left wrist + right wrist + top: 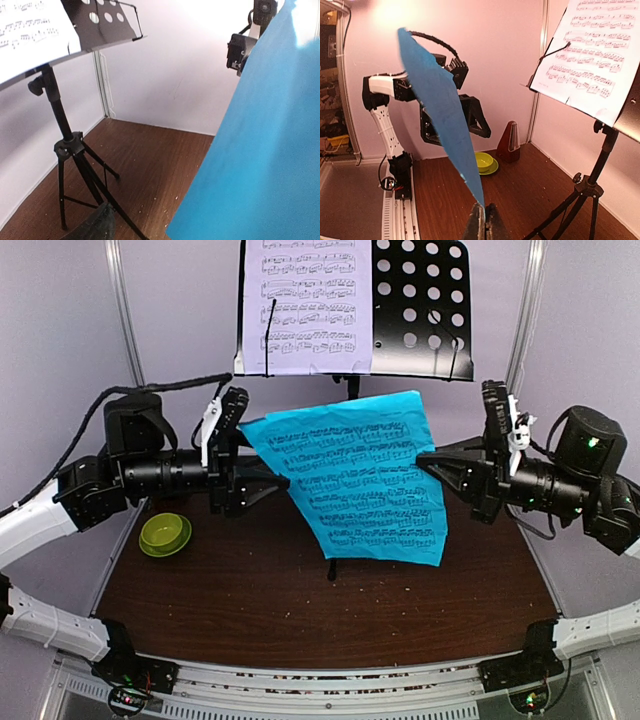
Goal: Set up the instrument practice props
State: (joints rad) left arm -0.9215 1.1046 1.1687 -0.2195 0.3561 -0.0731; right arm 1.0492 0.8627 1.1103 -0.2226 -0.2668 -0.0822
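Up in the air over the middle of the table [300, 610] hangs the blue music sheet [360, 480], tilted a little. At 3 o'clock of the sheet, the right pincer [424, 457] has its two fingers pressed together on the paper's edge, pinching it. The right wrist camera shows those fingers tight on the tip of the sheet. From there the paper looks thin, like a blade.

At 9 o'clock of the sheet, the left pincer [258, 440] has its fingers spread wide apart, one high and one low. The sheet's left edge is right by them, but I cannot tell if it touches them.

At 12 o'clock, at the back of the table, stands the black music stand [420, 300] on thin legs. The white music sheet [305, 305] rests on the left half of its plate full of holes. The right half shows bare black metal.

At 8 o'clock of the blue sheet, a green bowl [165, 533] sits on the table near the left arm. In the right wrist view, the small brown metronome [511, 142] stands upright just beside the bowl, at the bowl's 1 o'clock, close to the wall.
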